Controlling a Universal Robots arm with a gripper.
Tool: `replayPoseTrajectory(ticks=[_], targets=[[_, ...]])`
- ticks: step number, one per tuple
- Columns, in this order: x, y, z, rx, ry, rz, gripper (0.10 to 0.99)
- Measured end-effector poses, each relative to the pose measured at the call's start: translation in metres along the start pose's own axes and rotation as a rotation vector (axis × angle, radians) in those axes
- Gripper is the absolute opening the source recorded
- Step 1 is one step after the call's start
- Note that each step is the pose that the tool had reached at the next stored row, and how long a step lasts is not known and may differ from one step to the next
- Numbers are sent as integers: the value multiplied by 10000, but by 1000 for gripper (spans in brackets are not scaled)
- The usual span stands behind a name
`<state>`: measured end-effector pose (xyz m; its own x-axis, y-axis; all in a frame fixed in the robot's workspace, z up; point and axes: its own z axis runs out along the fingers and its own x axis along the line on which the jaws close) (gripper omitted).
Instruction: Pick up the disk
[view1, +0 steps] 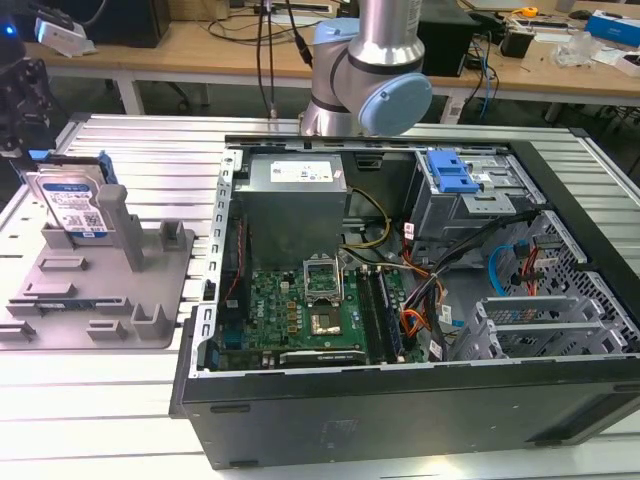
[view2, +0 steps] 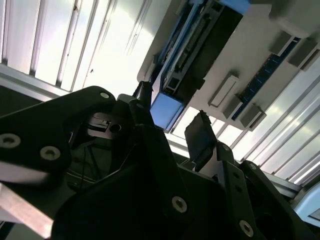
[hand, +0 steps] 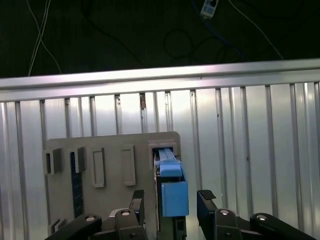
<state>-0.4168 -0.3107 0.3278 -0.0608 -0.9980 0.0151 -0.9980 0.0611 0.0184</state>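
First wrist view is showing the gripper (hand: 171, 200) with its fingers (hand: 206, 199) spread apart, straddling the blue-railed end of the disk (hand: 172, 175), with a visible gap on each side and no contact. The exterior view is showing the disk (view1: 70, 205) standing upright on edge in the grey fixture (view1: 150, 290), at the exterior view's left on the slotted aluminium table (view1: 130, 150), beside the open computer case (view1: 400, 420).
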Motion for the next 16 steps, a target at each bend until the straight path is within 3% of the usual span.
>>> replayPoseTrajectory(ticks=[16], targets=[[-2, 24, 137, 4, 11, -67, 541]])
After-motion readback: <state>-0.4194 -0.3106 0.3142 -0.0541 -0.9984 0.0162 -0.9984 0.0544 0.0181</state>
